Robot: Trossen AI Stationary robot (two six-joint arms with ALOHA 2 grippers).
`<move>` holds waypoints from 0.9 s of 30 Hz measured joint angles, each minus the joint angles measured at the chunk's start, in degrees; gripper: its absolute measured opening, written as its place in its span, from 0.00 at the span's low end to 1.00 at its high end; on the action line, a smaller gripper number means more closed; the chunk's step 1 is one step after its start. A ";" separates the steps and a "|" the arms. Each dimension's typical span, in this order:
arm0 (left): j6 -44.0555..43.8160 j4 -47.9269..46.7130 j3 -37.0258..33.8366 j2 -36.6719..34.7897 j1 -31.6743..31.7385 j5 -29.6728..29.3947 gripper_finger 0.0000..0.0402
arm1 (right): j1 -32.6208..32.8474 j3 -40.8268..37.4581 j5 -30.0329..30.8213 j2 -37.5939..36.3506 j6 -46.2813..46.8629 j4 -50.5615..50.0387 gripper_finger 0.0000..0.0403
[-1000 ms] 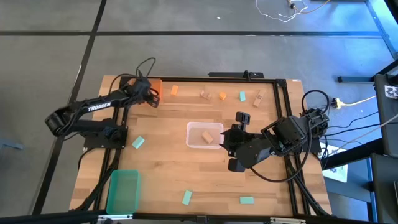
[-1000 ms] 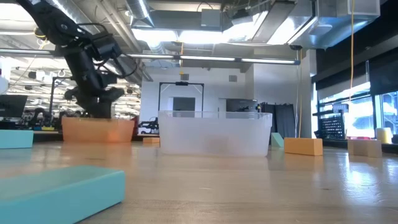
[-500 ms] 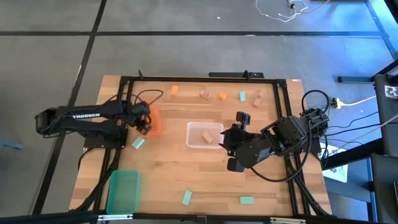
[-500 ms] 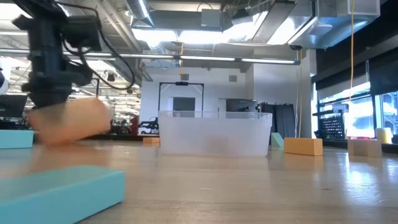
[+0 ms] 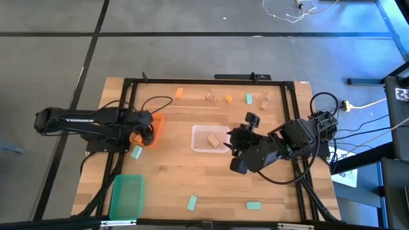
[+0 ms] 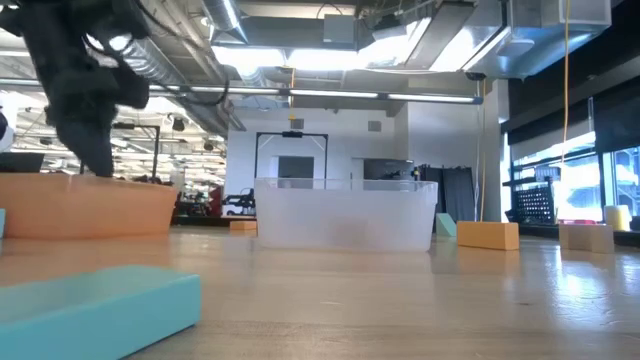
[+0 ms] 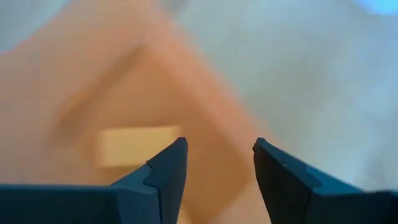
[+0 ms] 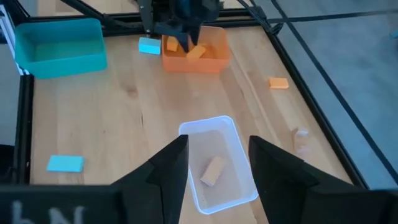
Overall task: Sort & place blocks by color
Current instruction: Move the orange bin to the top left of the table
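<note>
Left gripper [image 5: 146,132] over orange bin [image 5: 158,123], table 9 o'clock; jaws narrowly apart, grip on rim not confirmable. Orange blocks [image 8: 194,51] inside. Clear bin [image 5: 202,131] centre w/ tan block [image 8: 212,170]. Right gripper [image 5: 239,138] at 3 o'clock, fingers parted, empty.

Even, bright overhead light fills the scene; ceiling strip lights [image 6: 300,58] glare white in the low view. A blue cast tints the floor [image 5: 358,25] at the high view's far right. The left wrist view is heavily blurred, the orange bin [image 7: 124,124] a soft smear. Shadows stay faint.
</note>
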 joint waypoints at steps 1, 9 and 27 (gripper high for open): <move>0.86 0.82 0.00 -0.63 -1.44 1.25 0.43 | 0.00 0.00 0.02 0.00 0.10 0.00 0.42; 4.71 0.70 0.00 -2.62 -13.74 10.63 0.43 | 0.00 0.00 1.08 0.00 0.09 0.02 0.42; -8.82 -9.08 -0.04 5.26 -25.61 -12.54 0.43 | 0.00 0.00 1.09 0.00 -0.10 0.00 0.42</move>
